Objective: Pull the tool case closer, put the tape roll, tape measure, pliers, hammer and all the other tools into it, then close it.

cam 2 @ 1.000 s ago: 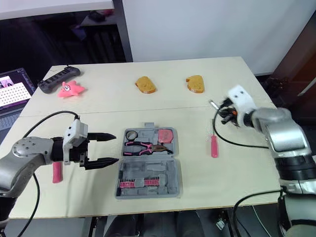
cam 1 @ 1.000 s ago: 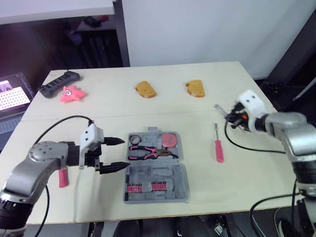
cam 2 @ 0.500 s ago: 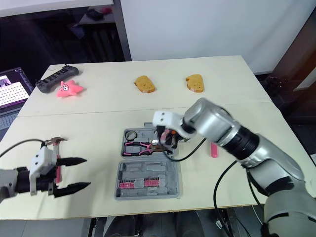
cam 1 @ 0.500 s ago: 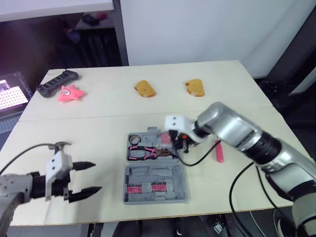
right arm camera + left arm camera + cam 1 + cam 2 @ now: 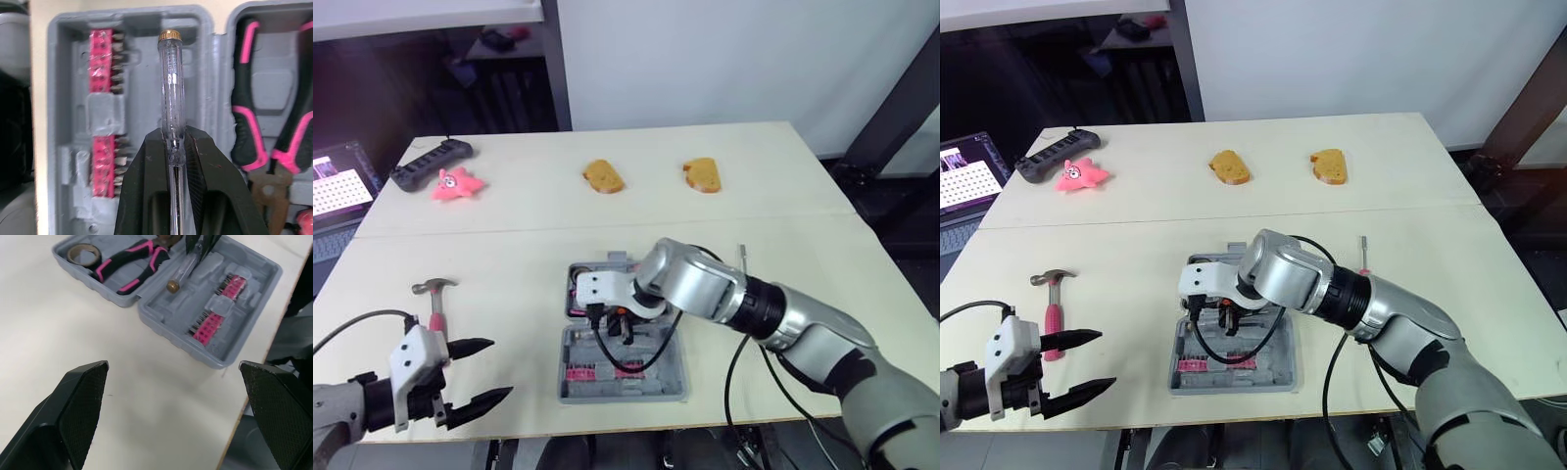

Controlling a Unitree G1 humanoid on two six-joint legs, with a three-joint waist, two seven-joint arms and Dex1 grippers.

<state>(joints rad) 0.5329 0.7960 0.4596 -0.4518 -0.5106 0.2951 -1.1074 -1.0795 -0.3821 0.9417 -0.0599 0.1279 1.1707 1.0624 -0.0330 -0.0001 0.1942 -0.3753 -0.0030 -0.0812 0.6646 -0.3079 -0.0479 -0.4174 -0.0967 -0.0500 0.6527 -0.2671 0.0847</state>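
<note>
The grey tool case [image 5: 646, 384] lies open at the table's front middle. Its far half holds a tape roll [image 5: 84, 253] and pink-handled pliers [image 5: 129, 267]; the near half holds a pink bit strip [image 5: 101, 78]. My right gripper [image 5: 623, 327] hovers over the near half, shut on a clear-handled screwdriver [image 5: 170, 93]. The hammer [image 5: 433, 300] lies on the table left of the case. My left gripper [image 5: 499, 369] is open and holds nothing, near the front edge below the hammer. Behind my right arm, the metal shaft of a pink screwdriver [image 5: 741, 257] pokes out.
Two bread-like pieces [image 5: 602, 176] [image 5: 702, 174] lie at the back. A pink star toy [image 5: 457, 183] and a black controller [image 5: 431, 162] sit at the back left. A laptop [image 5: 333, 188] stands off the left edge.
My right arm swept from the right side across to the case and now holds the clear screwdriver over its near half. My left arm drew back toward the front left.
</note>
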